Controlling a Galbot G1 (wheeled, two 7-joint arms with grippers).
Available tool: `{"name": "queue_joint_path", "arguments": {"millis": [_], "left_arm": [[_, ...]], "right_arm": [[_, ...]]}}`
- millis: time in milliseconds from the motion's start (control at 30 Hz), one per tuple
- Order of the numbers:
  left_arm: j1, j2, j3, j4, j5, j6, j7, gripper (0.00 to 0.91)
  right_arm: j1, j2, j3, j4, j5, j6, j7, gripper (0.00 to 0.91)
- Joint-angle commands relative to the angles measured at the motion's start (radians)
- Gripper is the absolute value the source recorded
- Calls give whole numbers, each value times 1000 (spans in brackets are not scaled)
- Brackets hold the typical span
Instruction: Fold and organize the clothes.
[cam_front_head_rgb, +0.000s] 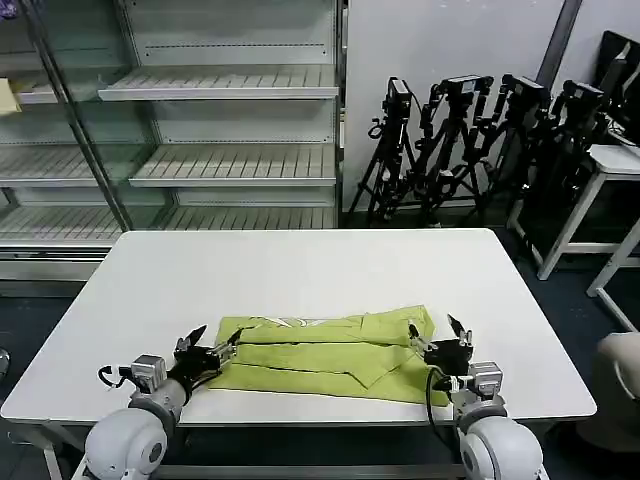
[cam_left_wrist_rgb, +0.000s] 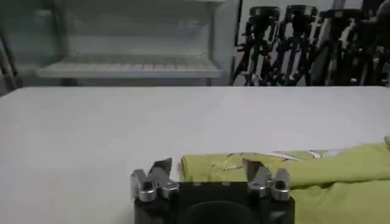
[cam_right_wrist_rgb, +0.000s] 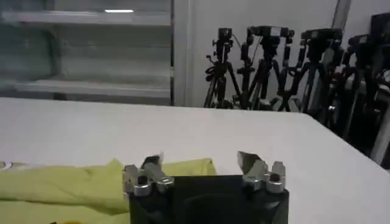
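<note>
A: Start with the biggest thing.
B: The white worktop (cam_front_head_rgb: 300, 270), with empty metal shelves (cam_front_head_rgb: 220, 90) behind it and a row of black tripods (cam_front_head_rgb: 470, 140) against the wall to the right.

A: And the clothes?
B: One lime yellow-green T-shirt (cam_front_head_rgb: 330, 355), folded into a long band near the front edge of the worktop (a strip of white print peeks out along its far edge).

A: The arms?
B: The left gripper (cam_front_head_rgb: 210, 352) sits low at the shirt's left end, its fingers (cam_left_wrist_rgb: 159, 169) spread apart and holding nothing; in the left wrist view the cloth's end lies just ahead of them. The right gripper (cam_front_head_rgb: 445, 340) is at the shirt's right end, fingers (cam_right_wrist_rgb: 248, 163) likewise wide open and empty, the cloth's corner beside one of them.
</note>
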Motion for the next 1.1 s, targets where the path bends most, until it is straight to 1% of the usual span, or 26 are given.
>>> {"name": "queue_joint_path", "arguments": {"millis": [33,333,567,600,633,667,700,833,1100], "left_arm": [[22,-35,13,-2,-106,4,-99,907],[-2,-50,11,63,-122,-35,-106,907],[-8,-54,26,78,-121,-31,-133,907],[-12,-57,30,79,-121,-31,-132,846],[-13,-59,32,78,-121,-30,-133,393],[-18,-62,35,80,-121,-28,-134,181],[-21,-62,39,81,-121,-23,-135,20],[-17,-52,45,80,-119,-10,-133,20],[21,-63,54,35,-115,-11,-127,20]], "right_arm": [[-33,0,15,44,4,2,0,907],[-24,14,-9,32,-2,2,1,907],[-33,14,-29,28,-13,3,0,907],[-33,15,-32,28,-18,4,0,907],[-32,15,-32,28,-21,5,0,907],[-31,16,-33,28,-21,5,0,907],[-32,16,-32,30,-23,4,0,907],[-40,11,-31,35,-34,4,2,907],[-42,15,-33,41,-42,1,-1,907]]}}
